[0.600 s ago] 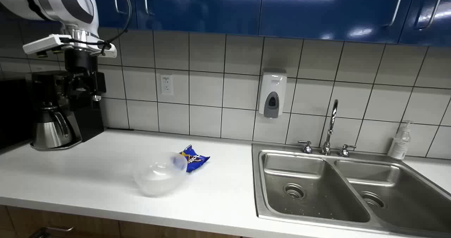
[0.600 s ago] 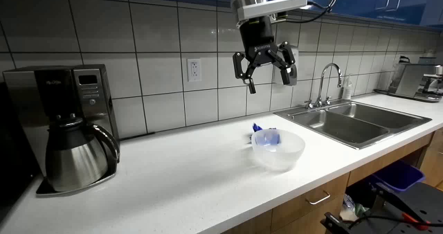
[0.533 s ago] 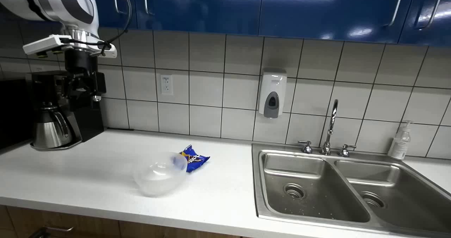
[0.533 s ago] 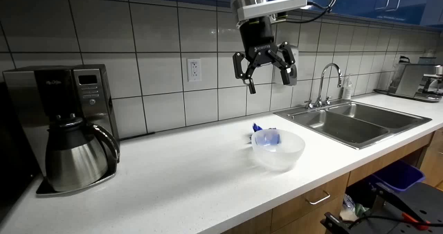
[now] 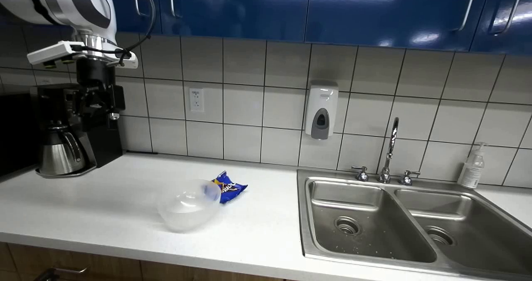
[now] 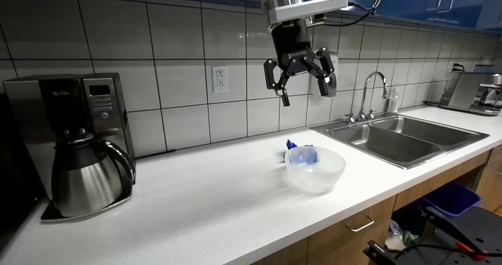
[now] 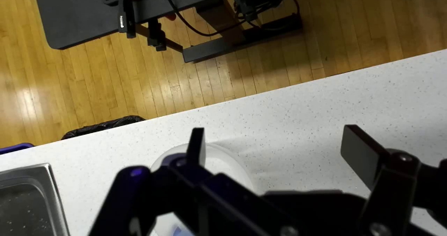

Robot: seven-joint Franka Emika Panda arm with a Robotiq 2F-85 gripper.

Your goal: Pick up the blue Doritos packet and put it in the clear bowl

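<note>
1. The blue Doritos packet (image 5: 231,188) lay on the table (image 5: 266,229), just outside the clear bowl (image 5: 187,210), on its right and far side. Some of its blue showed through the frosted plastic; whether the two touched could not be told.
2. Nothing had shifted over the last instant: in both exterior views, packet and bowl lay as they had a moment earlier.
3. The bowl stood upright, with the packet beside it rather than in it, so neither the lift nor the placing was done.
4. The pincer (image 6: 306,98) hung high above the table, left of the bowl, its fingers (image 7: 359,157) spread wide and holding nothing. It too matched the earlier pictures, so no reach showed yet.
5. The task therefore seemed at its very start. The next move would likely call for travel to the right and down onto the packet. With the bowl so near, a wide-spread finger might knock it or nudge the packet away.
6. Farther out, the coffee maker (image 6: 59,112) with its steel carafe (image 6: 86,178) stood to the left and the steel double sink (image 5: 306,218) to the right, both apparently outside the likely path.
</note>
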